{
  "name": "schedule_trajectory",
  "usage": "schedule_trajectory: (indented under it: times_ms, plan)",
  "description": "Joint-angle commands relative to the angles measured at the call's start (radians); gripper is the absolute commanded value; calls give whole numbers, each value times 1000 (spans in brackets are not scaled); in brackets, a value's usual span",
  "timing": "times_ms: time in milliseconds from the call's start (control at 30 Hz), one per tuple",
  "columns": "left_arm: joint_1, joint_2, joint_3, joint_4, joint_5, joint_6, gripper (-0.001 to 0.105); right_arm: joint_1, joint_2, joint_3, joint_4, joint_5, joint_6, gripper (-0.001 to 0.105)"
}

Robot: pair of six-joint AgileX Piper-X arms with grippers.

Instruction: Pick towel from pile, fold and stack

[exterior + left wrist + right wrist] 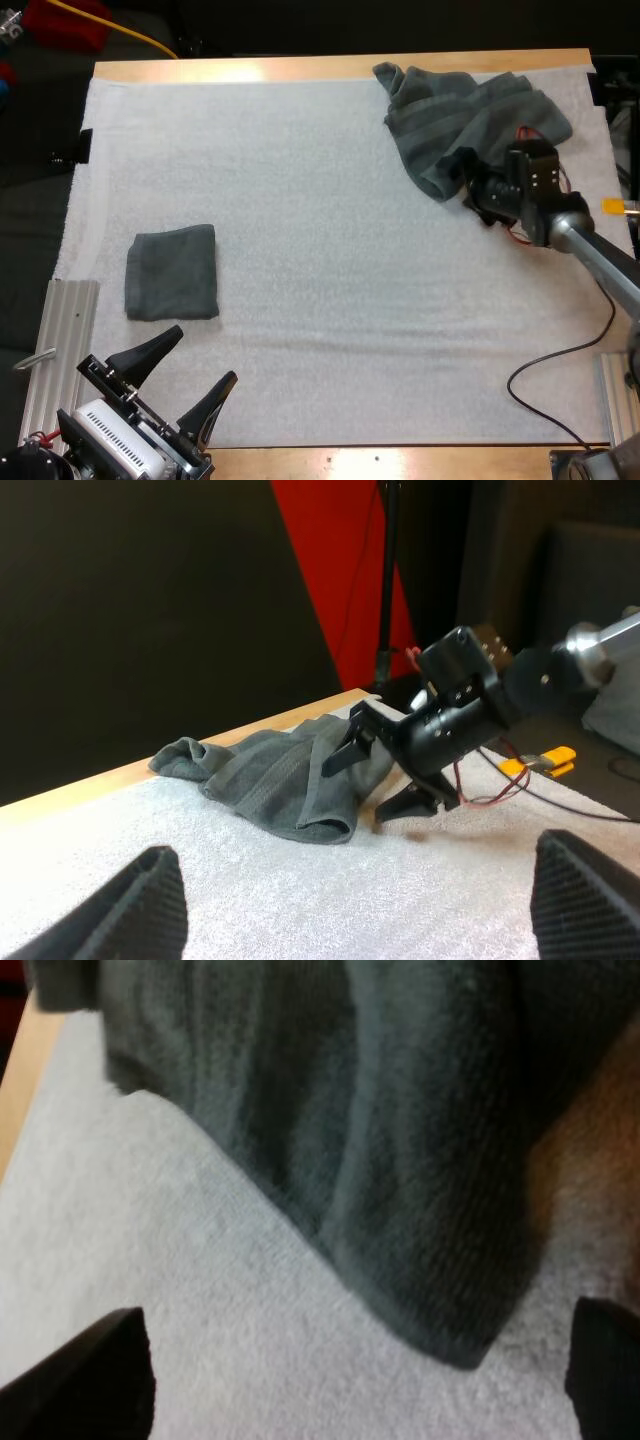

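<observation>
A crumpled dark grey-green towel [470,115] lies at the far right of the white mat [330,200]. My right gripper [468,185] is open and sits low at this towel's near edge. In the right wrist view its fingers [90,1380] stand wide apart, with the towel's hanging fold [400,1190] just ahead of them and not between them. A folded towel [172,272] lies flat at the mat's left side. My left gripper [185,375] is open and hovers near the front edge, just in front of the folded towel. In the left wrist view the right gripper [378,780] is beside the crumpled towel [280,775].
A metal rail [55,350] runs along the mat's left side and another [618,395] at the right. A black cable [560,370] loops over the mat at the front right. The wooden table edge [340,68] borders the far side.
</observation>
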Motion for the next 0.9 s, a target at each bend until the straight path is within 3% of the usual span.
schedule_trajectory:
  times_ms: [0,200,400,633,867]
  plan:
    - [-5,2,-7,2,8,-5,69,7,15,-9,-37,-9,19,81]
    - [-5,2,-7,2,8,-5,69,28,96,-9,-151,-10,117,81]
    - [-5,2,-7,2,8,-5,69,33,134,-9,-192,0,127,77]
    - [-5,2,-7,2,8,-5,69,33,134,-9,-193,10,125,46]
    - [-5,2,-7,2,8,-5,69,33,133,-9,-193,-66,116,8]
